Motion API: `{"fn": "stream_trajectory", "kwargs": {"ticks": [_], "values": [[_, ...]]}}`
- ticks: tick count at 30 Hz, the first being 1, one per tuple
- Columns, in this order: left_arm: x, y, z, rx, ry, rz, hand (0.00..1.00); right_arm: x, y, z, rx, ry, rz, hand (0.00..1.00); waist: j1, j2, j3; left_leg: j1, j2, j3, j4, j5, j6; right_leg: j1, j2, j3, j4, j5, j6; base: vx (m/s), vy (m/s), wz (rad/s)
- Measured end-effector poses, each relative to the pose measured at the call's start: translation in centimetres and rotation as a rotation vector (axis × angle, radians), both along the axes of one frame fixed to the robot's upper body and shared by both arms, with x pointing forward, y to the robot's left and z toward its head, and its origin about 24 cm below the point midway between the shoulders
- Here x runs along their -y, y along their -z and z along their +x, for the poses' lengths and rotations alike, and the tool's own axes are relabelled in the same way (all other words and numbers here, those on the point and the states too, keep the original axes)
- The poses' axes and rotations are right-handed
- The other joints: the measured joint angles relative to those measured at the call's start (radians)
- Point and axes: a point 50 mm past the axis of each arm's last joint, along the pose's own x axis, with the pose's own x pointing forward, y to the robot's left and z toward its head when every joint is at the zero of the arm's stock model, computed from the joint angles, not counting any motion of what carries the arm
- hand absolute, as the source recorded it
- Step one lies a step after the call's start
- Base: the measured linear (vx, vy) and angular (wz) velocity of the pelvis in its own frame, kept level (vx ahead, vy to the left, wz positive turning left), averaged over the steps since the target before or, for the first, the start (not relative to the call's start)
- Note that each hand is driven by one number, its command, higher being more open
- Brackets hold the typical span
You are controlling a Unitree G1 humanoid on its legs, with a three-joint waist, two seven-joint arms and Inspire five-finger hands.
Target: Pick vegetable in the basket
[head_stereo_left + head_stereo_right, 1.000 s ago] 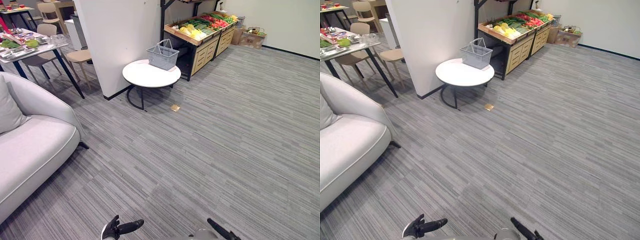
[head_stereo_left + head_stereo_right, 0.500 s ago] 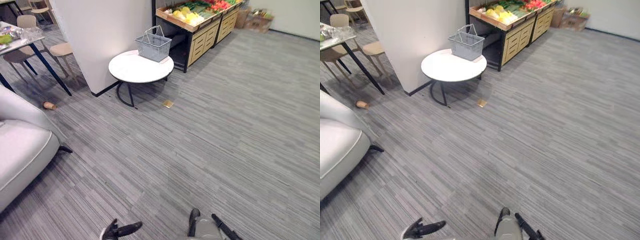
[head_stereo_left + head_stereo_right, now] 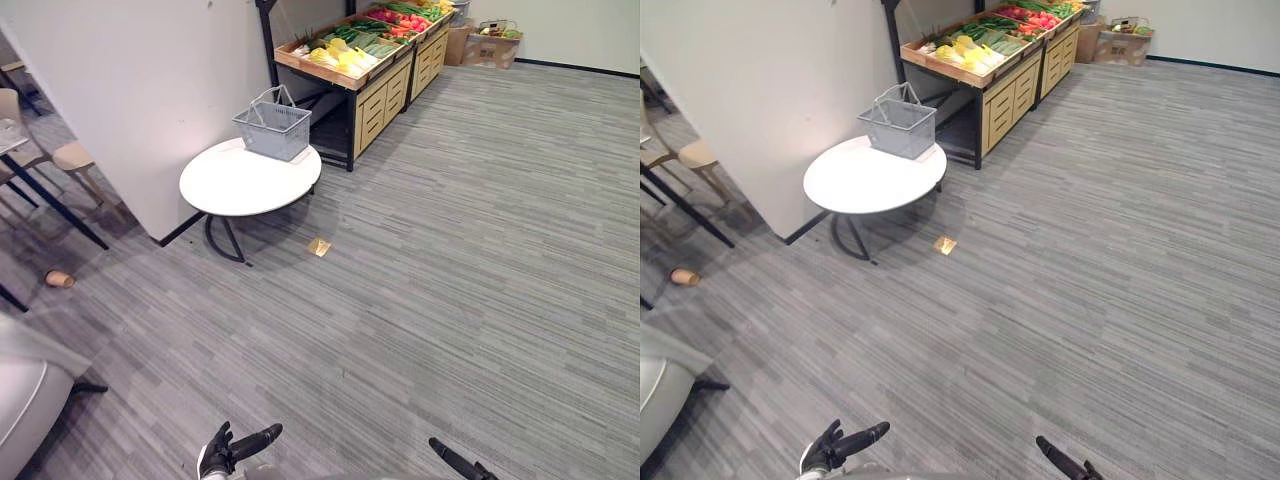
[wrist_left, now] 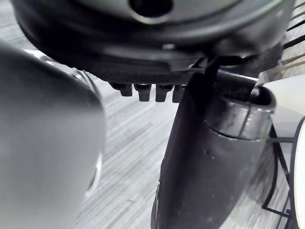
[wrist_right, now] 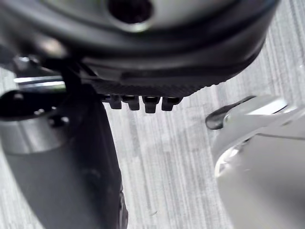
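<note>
A grey basket with its handle raised stands at the far edge of a round white table; I see nothing in it from here. Behind it a wooden stand holds yellow, green and red vegetables. My left hand hangs low at the near edge of the head views, fingers straight, holding nothing. My right hand shows there too, also empty. Both are far from the basket. The wrist views show each hand, left hand and right hand, over grey floor.
A white pillar stands just left of the table. A small tan scrap lies on the floor by the table's black legs. A tipped cup, chair and table legs are at left, a sofa corner near left, boxes far back.
The whole picture has shifted: the camera has turned, and the table, basket and stand now sit more to the left. Both hands stay low and empty.
</note>
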Motion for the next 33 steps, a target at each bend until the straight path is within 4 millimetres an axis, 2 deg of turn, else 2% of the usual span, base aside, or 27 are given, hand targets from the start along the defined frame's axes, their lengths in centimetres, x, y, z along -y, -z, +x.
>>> {"fn": "stream_trajectory", "kwargs": {"ticks": [1,2,3,4,5,6,7,8,11,14,16,17,18,19,20,21,22,23,24,25,26,27,28,29,31,32,33], "values": [[0.1,0.0,0.1,0.006,-0.010,-0.006,1.00,0.2,-0.1,0.1,0.007,0.004,-0.006,1.00,0.002,0.001,0.001,-0.029,-0.042,-0.019,-0.163,0.019,-0.005,0.016,-0.017,0.007,0.001,-0.001,0.002,0.50,0.345,-0.60],[0.4,0.1,-0.1,0.005,-0.026,-0.019,1.00,0.5,-0.2,0.1,0.011,0.010,-0.013,1.00,0.012,0.014,0.002,-0.023,-0.096,-0.079,-0.402,0.226,0.023,0.039,-0.020,0.030,0.000,-0.004,0.038,0.34,0.253,-0.45],[0.0,0.0,0.1,0.004,-0.031,-0.015,1.00,-0.3,0.1,0.0,0.008,0.018,0.009,1.00,0.013,-0.006,-0.004,0.007,-0.123,-0.056,-0.426,0.213,0.022,0.050,-0.045,0.055,-0.007,-0.004,0.056,0.53,0.275,-0.20],[-0.3,-0.1,0.3,0.010,-0.032,0.000,1.00,-2.0,0.4,0.3,0.017,-0.011,0.061,1.00,-0.001,-0.017,-0.013,0.025,-0.130,-0.062,-0.474,0.219,0.026,0.032,0.005,0.100,-0.053,-0.004,0.053,0.33,0.100,0.02],[-0.3,-0.1,0.3,0.010,-0.034,0.000,1.00,-2.6,0.4,0.4,0.023,-0.018,0.078,1.00,0.000,-0.015,-0.011,0.023,-0.118,-0.066,-0.464,0.215,0.022,0.024,0.035,0.125,-0.079,0.007,0.043,0.44,0.136,-0.07],[-0.4,0.1,-0.2,-0.007,-0.042,-0.002,1.00,-3.7,0.6,0.4,0.023,-0.020,0.108,1.00,0.006,-0.013,-0.009,0.025,-0.113,-0.066,-0.439,0.208,0.028,0.013,0.074,0.166,-0.139,0.048,0.029,0.25,0.055,-0.29],[-0.4,0.2,-0.5,-0.022,-0.074,-0.020,1.00,-4.2,0.7,0.4,0.028,-0.020,0.119,1.00,0.006,-0.017,-0.010,0.045,-0.116,-0.063,-0.434,0.194,0.042,0.009,0.096,0.189,-0.180,0.098,0.035,0.27,0.034,-0.42],[-0.4,0.4,-0.8,-0.041,-0.081,-0.025,1.00,-4.1,0.7,0.4,0.027,-0.024,0.119,1.00,0.005,-0.020,-0.024,0.067,-0.125,-0.060,-0.431,0.175,0.046,0.002,0.093,0.179,-0.175,0.148,0.038,0.21,-0.001,-0.44],[0.2,0.8,-1.7,-0.076,-0.072,-0.042,1.00,-3.2,0.5,0.3,0.034,-0.029,0.088,1.00,0.002,0.018,-0.049,0.101,-0.109,-0.044,-0.441,0.157,0.026,-0.004,0.091,0.258,-0.180,0.205,0.063,0.26,0.038,-0.62],[0.3,0.9,-1.9,-0.088,-0.054,-0.043,1.00,-3.1,0.6,-0.2,0.015,-0.025,0.088,1.00,0.003,0.019,-0.059,0.141,-0.111,-0.003,-0.478,0.137,0.023,-0.027,0.090,0.291,-0.142,0.207,0.063,0.19,0.030,-0.55],[0.7,0.9,-2.0,-0.094,-0.033,-0.051,1.00,-2.5,0.5,-0.4,0.009,-0.003,0.078,1.00,0.006,0.030,-0.069,0.195,-0.121,0.003,-0.551,0.130,0.023,-0.117,0.092,0.311,0.036,0.170,0.081,0.23,0.092,-0.57],[0.7,0.9,-1.9,-0.095,-0.029,-0.052,1.00,-2.3,0.6,-0.7,0.005,0.011,0.075,1.00,0.004,0.023,-0.067,0.226,-0.137,0.013,-0.581,0.127,0.025,-0.166,0.083,0.310,0.158,0.145,0.089,0.22,0.134,-0.22],[0.6,0.9,-1.9,-0.094,-0.018,-0.046,1.00,-2.1,0.7,-1.5,-0.008,0.044,0.076,1.00,0.000,0.003,-0.068,0.270,-0.169,0.020,-0.610,0.118,0.033,-0.229,0.058,0.307,0.337,0.128,0.107,0.18,0.139,0.05],[0.5,0.9,-1.9,-0.098,0.003,-0.038,1.00,-2.1,0.7,-2.1,-0.021,0.060,0.075,1.00,-0.005,-0.007,-0.069,0.291,-0.186,0.016,-0.621,0.106,0.035,-0.253,0.045,0.305,0.424,0.130,0.109,0.22,0.168,0.38],[0.4,0.8,-1.8,-0.100,0.030,-0.027,1.00,-1.9,0.8,-3.5,-0.048,0.089,0.075,1.00,-0.012,-0.019,-0.069,0.335,-0.211,0.005,-0.640,0.069,0.028,-0.288,0.019,0.300,0.561,0.150,0.139,0.18,0.117,0.48],[0.4,0.8,-1.8,-0.102,0.042,-0.023,1.00,-1.9,0.9,-4.0,-0.061,0.100,0.074,1.00,-0.015,-0.021,-0.070,0.356,-0.221,-0.005,-0.649,0.049,0.024,-0.297,0.010,0.294,0.611,0.170,0.153,0.31,0.127,0.61],[0.6,0.9,-1.8,-0.110,0.061,-0.021,1.00,-1.9,0.9,-4.9,-0.088,0.109,0.071,1.00,-0.029,-0.017,-0.065,0.405,-0.236,-0.028,-0.675,0.037,0.032,-0.324,-0.014,0.259,0.713,0.287,0.159,0.28,0.087,0.42],[0.7,0.9,-1.9,-0.114,0.071,-0.021,1.00,-1.8,1.0,-5.3,-0.096,0.115,0.071,1.00,-0.036,0.006,-0.059,0.425,-0.230,-0.040,-0.689,0.033,0.039,-0.344,-0.017,0.238,0.760,0.309,0.159,0.36,0.103,0.29],[0.7,0.9,-1.7,-0.114,0.078,-0.018,1.00,-2.0,1.0,-5.3,-0.091,0.130,0.078,1.00,-0.035,0.016,-0.048,0.460,-0.226,-0.043,-0.713,0.027,0.041,-0.382,-0.021,0.210,0.839,0.256,0.140,0.31,0.075,0.00],[0.7,0.9,-1.7,-0.122,0.080,-0.012,1.00,-1.9,0.9,-4.8,-0.069,0.158,0.081,1.00,-0.038,0.029,-0.034,0.511,-0.219,-0.048,-0.746,0.024,0.046,-0.440,-0.023,0.156,0.915,0.121,0.083,0.38,0.044,-0.02],[0.3,0.8,-1.6,-0.122,0.084,0.000,1.00,-1.5,0.7,-4.2,-0.039,0.150,0.069,1.00,-0.054,0.038,-0.029,0.539,-0.199,-0.051,-0.756,0.023,0.048,-0.493,-0.014,0.088,0.918,0.037,0.068,0.31,-0.017,0.04],[0.2,0.7,-1.3,-0.117,0.091,0.006,1.00,-1.4,0.6,-4.0,-0.027,0.143,0.061,1.00,-0.059,0.040,-0.028,0.546,-0.190,-0.051,-0.752,0.023,0.048,-0.516,-0.008,0.057,0.896,0.011,0.058,0.32,-0.094,0.24],[0.0,0.5,-0.3,-0.093,0.107,0.016,1.00,-1.3,0.5,-3.6,-0.014,0.133,0.053,1.00,-0.063,0.042,-0.024,0.557,-0.164,-0.056,-0.731,0.023,0.048,-0.577,0.010,0.008,0.773,-0.024,0.037,0.27,-0.120,0.29],[0.1,0.3,0.3,-0.078,0.110,0.016,1.00,-1.2,0.5,-3.6,-0.012,0.132,0.051,1.00,-0.064,0.045,-0.019,0.564,-0.153,-0.063,-0.727,0.023,0.048,-0.595,0.019,0.003,0.699,-0.023,0.037,0.44,-0.248,0.52],[0.8,0.0,1.7,-0.035,0.128,0.009,1.00,-1.4,0.5,-3.6,-0.014,0.132,0.056,1.00,-0.071,0.047,-0.011,0.578,-0.131,-0.079,-0.729,0.023,0.047,-0.630,0.028,0.023,0.392,0.039,0.059,0.42,-0.302,0.60],[0.9,-0.1,2.1,-0.014,0.134,0.012,1.00,-1.8,0.7,-4.0,-0.032,0.132,0.068,1.00,-0.078,0.028,-0.001,0.616,-0.132,-0.091,-0.745,0.018,0.028,-0.600,0.025,0.037,0.186,0.292,0.055,0.46,-0.305,0.38],[1.8,0.1,2.0,-0.020,0.138,-0.009,1.00,-1.7,0.7,-3.7,-0.029,0.132,0.067,1.00,-0.075,0.061,0.010,0.633,-0.103,-0.085,-0.750,0.021,0.012,-0.589,0.052,0.021,0.196,0.277,0.016,0.48,-0.273,0.17]]}}
